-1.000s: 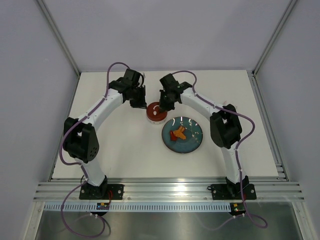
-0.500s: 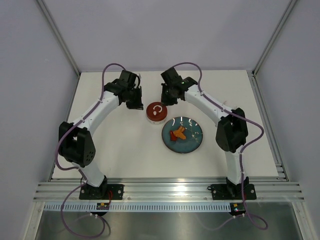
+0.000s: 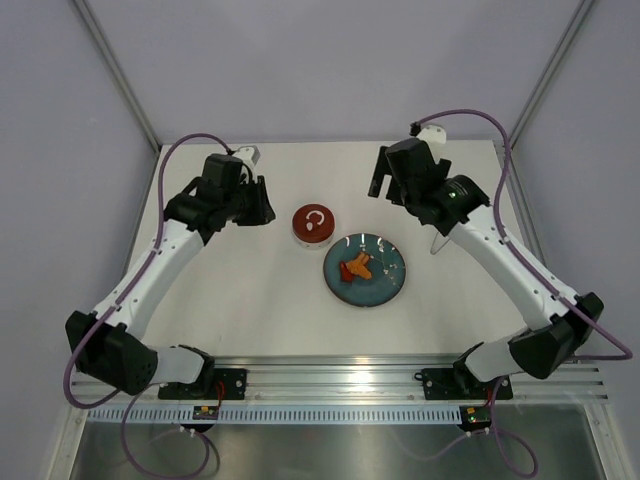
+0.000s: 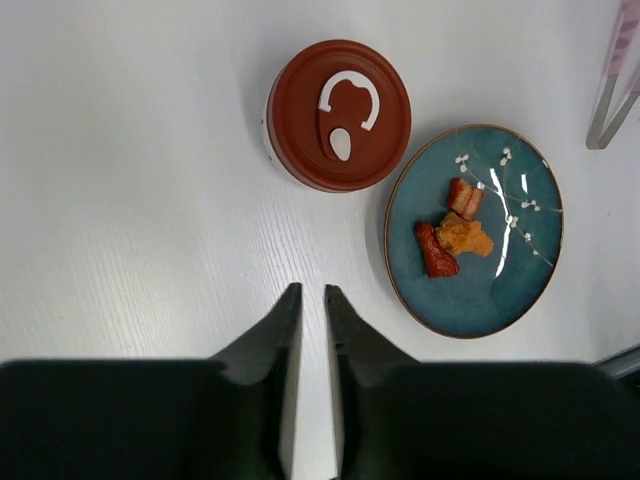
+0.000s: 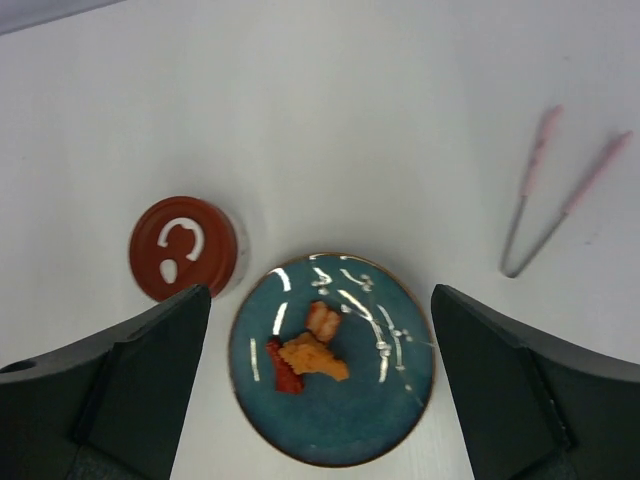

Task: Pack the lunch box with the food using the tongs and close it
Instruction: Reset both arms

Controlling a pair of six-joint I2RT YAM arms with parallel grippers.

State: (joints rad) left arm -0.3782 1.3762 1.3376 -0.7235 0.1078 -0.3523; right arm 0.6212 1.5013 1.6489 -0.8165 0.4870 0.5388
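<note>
Beside the teal plate (image 3: 388, 283) | lunch box (image 3: 313, 224) is sitting closed, its red lid (image 4: 338, 115) with a white curled mark covering the tin | orange-red food (image 4: 455, 230) is lying on the plate | pink-tipped tongs (image 5: 572, 200) are lying apart, to its right | left gripper (image 4: 311, 290) is hovering barely parted, empty | right gripper (image 5: 320, 292) is gaping wide, empty

It looks like a robot lab cell. A white worktop (image 3: 250, 300) is boxed in by plain pale panels (image 3: 330, 60) on aluminium posts (image 3: 118, 75). A left arm (image 3: 150, 275) and a right arm (image 3: 505, 262) are bolted to a slotted metal rail (image 3: 340, 380) at the near edge, trailing purple cables (image 3: 470, 112).
</note>
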